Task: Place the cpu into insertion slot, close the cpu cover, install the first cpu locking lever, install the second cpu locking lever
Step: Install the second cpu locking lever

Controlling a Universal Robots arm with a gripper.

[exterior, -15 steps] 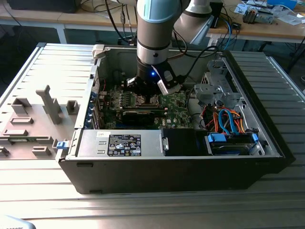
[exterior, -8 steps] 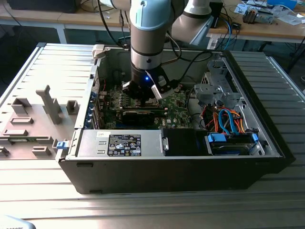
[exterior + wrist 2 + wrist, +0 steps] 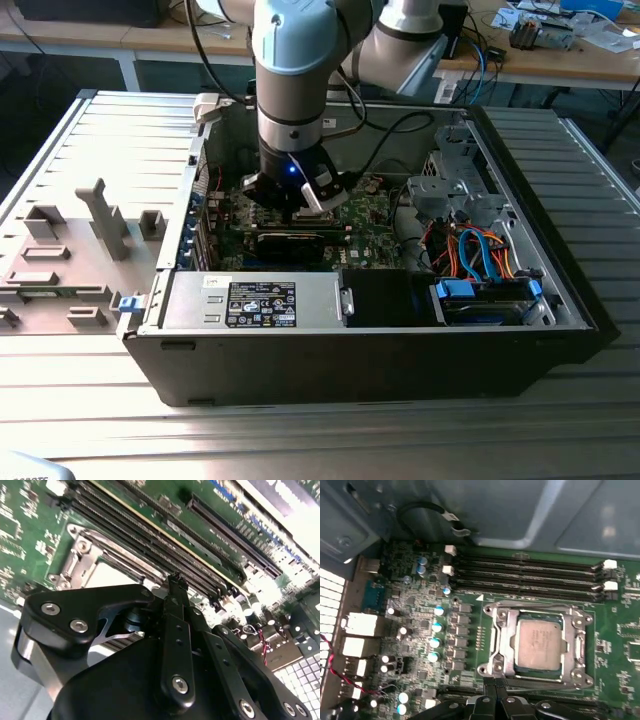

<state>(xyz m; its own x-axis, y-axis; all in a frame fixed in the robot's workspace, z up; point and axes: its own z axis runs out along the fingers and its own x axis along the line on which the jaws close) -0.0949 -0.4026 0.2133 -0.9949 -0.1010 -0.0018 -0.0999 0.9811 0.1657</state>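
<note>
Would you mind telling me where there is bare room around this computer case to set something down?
The ribbed metal table lies bare along the case's front and beyond its side on the exterior view's right. It is crowded inside the case, where the gripper hangs over the green board, and around the grey fixtures on the exterior view's left.

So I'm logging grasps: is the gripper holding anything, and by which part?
Nothing held: the gripper's fingertips are closed together at the socket edge, and the cpu sits in the insertion slot.
</note>
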